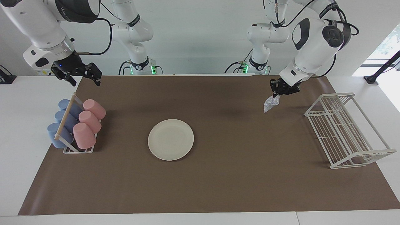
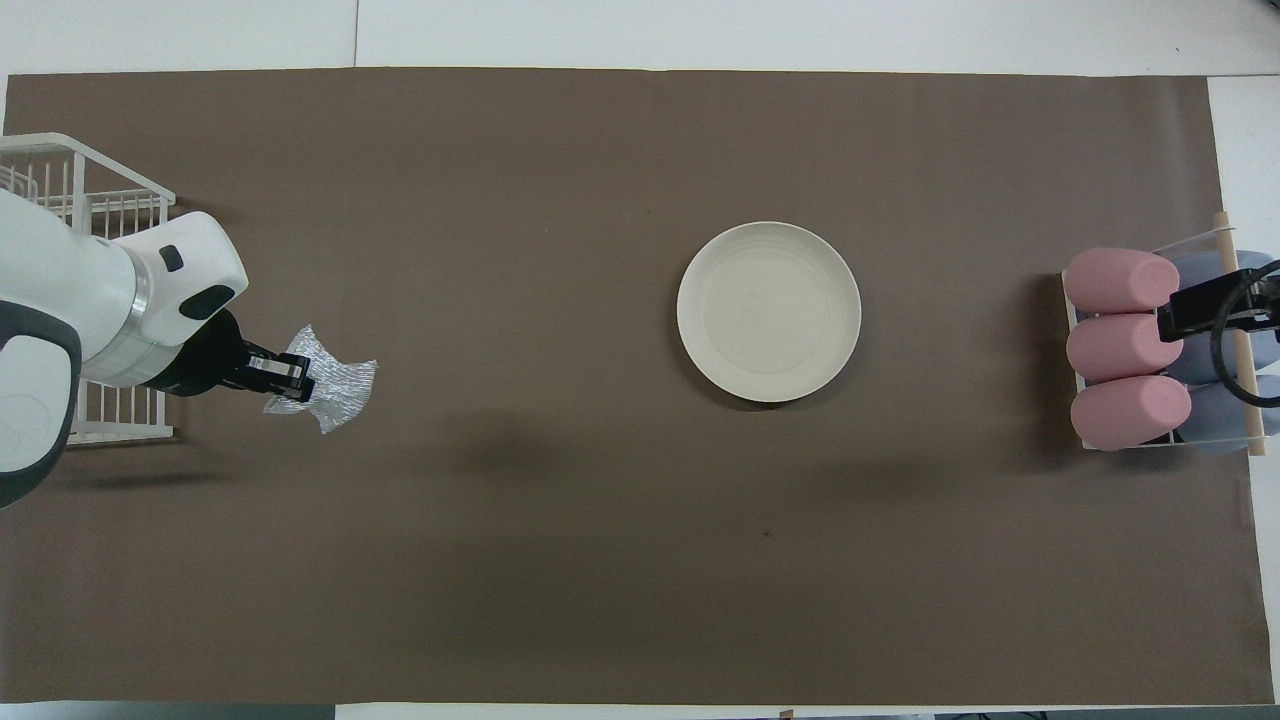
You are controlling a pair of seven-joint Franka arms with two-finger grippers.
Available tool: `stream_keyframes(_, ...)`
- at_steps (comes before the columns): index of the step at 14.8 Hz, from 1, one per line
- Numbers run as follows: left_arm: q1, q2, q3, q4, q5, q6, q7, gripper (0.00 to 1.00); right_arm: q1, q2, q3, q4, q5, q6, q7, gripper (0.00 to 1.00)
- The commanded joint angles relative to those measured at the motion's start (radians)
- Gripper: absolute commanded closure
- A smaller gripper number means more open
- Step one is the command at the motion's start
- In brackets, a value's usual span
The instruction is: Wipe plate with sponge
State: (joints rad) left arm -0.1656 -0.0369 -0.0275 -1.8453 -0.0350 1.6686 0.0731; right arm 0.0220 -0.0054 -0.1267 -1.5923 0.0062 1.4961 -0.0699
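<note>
The cream-white plate (image 1: 171, 139) lies flat in the middle of the brown mat; it also shows in the overhead view (image 2: 769, 311). My left gripper (image 1: 279, 93) is shut on the silvery crinkly sponge (image 1: 271, 104), which hangs from it in the air over the mat, between the plate and the wire rack. In the overhead view the left gripper (image 2: 298, 380) pinches the sponge (image 2: 340, 388) at its middle. My right gripper (image 1: 82, 76) is open and empty, raised over the cup rack; it waits there, and its tip shows in the overhead view (image 2: 1195, 308).
A rack (image 1: 78, 150) with pink cups (image 1: 84, 135) and blue cups (image 1: 57, 134) lying on their sides stands at the right arm's end. A white wire rack (image 1: 347, 131) stands at the left arm's end. The brown mat (image 1: 218, 187) covers the table.
</note>
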Motion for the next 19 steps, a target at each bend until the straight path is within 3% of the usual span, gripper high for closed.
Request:
stream_keyframes(1,-0.009,0.051,-0.009,0.112,0.186,-0.075,-0.070,1.00,-0.001,-0.022,-0.004,-0.031,-0.020,0.021,-0.027,0.00)
stream_keyframes(9,-0.067,0.061,-0.009,0.132,0.829,-0.084,-0.124,1.00,-0.001,-0.022,-0.004,-0.025,-0.022,0.026,-0.037,0.00)
stream_keyframes(12,-0.084,0.147,-0.009,0.120,1.102,-0.125,-0.241,1.00,-0.001,-0.022,-0.004,-0.025,-0.022,0.024,-0.033,0.00)
stream_keyframes(16,-0.045,0.216,-0.006,0.016,1.315,-0.115,-0.482,1.00,-0.002,-0.022,-0.004,-0.025,-0.023,0.021,-0.030,0.00)
stream_keyframes(19,-0.045,0.307,-0.006,0.008,1.333,-0.156,-0.691,1.00,-0.002,-0.022,-0.004,-0.026,-0.023,0.021,-0.030,0.00)
